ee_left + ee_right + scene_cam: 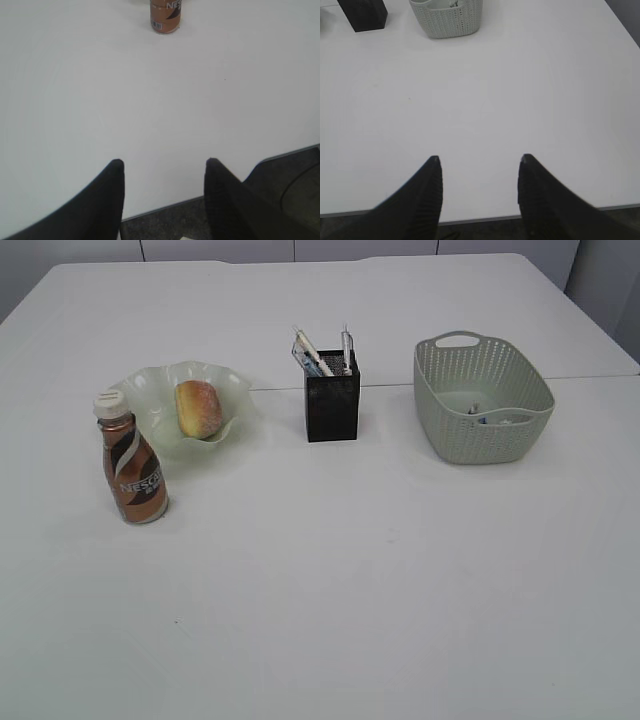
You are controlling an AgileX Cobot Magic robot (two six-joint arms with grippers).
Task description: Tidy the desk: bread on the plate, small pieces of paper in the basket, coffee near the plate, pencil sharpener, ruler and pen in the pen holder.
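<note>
The job looks almost all done. One bread [199, 408] lies in the one green plate [233, 398], at about 10 o'clock on the table [330, 590]. One coffee [132, 468] bottle stands just beside the plate, on its near left side. One black pen holder [333, 408] stands in the middle, at about 12 o'clock, with some long thin things sticking up out of it. They are too small to name or count for sure. One basket [440, 425] sits at about 2 o'clock, with small bits lying on its floor. These are likely the paper, but I cannot count them.

I see nothing loose lying on the table, so I think nothing is left to pick up.

The left tool [164, 167] hangs over the near edge with its two sides apart, holding nothing. The right tool [479, 162] is the same, apart and empty.
</note>
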